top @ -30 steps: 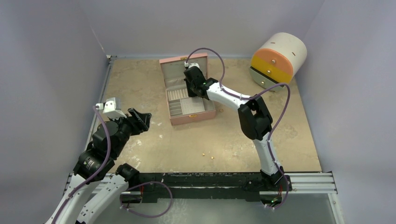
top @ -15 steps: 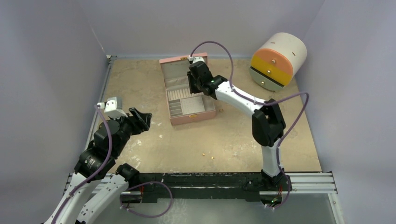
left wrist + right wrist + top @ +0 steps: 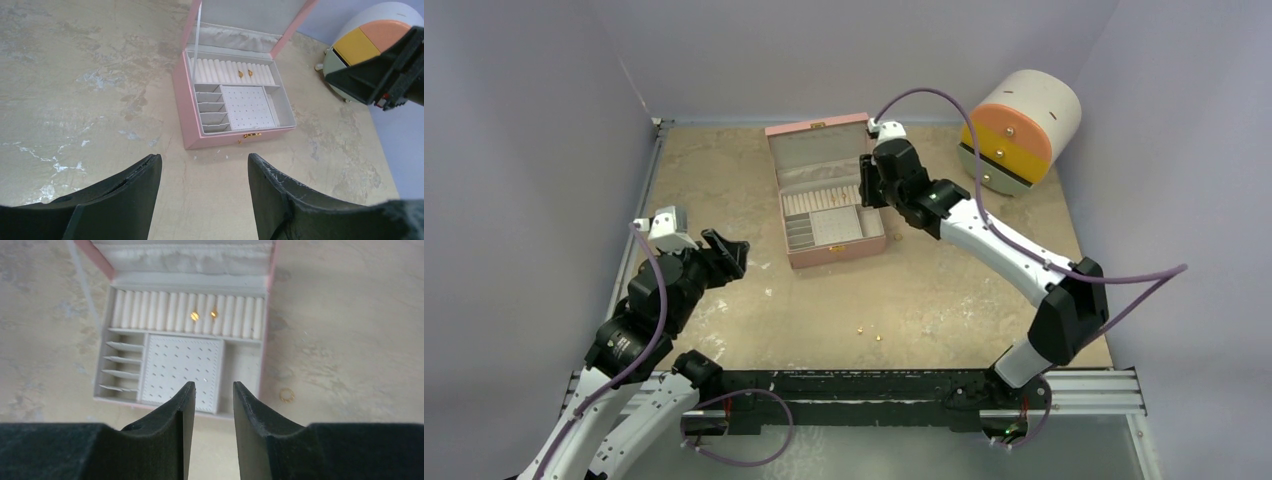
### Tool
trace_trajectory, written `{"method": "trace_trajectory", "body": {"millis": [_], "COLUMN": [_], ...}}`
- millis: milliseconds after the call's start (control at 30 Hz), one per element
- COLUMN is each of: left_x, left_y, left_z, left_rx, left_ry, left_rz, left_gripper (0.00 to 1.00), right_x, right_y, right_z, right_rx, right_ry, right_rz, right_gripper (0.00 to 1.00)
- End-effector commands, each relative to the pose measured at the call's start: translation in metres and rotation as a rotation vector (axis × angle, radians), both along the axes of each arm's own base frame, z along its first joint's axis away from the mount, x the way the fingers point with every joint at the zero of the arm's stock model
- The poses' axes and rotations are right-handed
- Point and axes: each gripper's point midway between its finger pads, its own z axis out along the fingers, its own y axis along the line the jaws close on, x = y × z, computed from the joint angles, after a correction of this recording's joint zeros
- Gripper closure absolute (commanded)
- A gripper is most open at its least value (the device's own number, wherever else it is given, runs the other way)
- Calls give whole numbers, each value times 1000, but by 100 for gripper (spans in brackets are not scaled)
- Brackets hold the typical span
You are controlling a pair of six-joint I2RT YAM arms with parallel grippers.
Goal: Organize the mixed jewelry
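Observation:
The pink box (image 3: 796, 135) stands open at the back middle of the table. Two small gold rings (image 3: 194, 315) sit in its white ring rolls, also seen in the left wrist view (image 3: 240, 74). A gold ring (image 3: 286, 394) lies on the table just right of the box. Two tiny gold pieces (image 3: 861, 329) lie on the table near the front. My right gripper (image 3: 868, 190) hovers at the box's right edge, open a little and empty (image 3: 213, 385). My left gripper (image 3: 724, 256) is open wide and empty (image 3: 204, 157), left of and in front of the box.
A round white cabinet with orange and yellow drawers (image 3: 1019, 125) lies at the back right, also in the left wrist view (image 3: 367, 42). Purple walls close the table at the left, back and right. The right gripper (image 3: 385, 75) shows dark at the right of the left wrist view.
My right gripper has moved right, from over the box's inside to its right edge, and the right elbow has moved out to the right. The left arm has not moved.

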Motion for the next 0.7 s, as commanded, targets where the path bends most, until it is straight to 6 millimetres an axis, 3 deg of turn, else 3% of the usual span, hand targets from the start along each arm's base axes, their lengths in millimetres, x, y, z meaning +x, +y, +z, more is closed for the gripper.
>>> {"method": "trace_trajectory", "body": {"millis": [0,200,367,667], "left_x": [5,6,6,6], "left_y": [4,3,3,4], "left_z": [3,0,0,0], "left_rx": [4,9,9,9], "left_ry": [-11,-2,0,2], "left_rz": [29,31,31,35], "left_gripper": [36,36,36,36], "right_x": [-10,-21,-21,-6], "right_y": [-40,-87,-111,-115], "right_z": [11,-23,-63,-126], "right_rx": [-24,-33,-18,-52], "right_ry": [-54,7,80,202], "right_rz": [-91,-190,-265,-319], "right_gripper": [64,63,63,64]}}
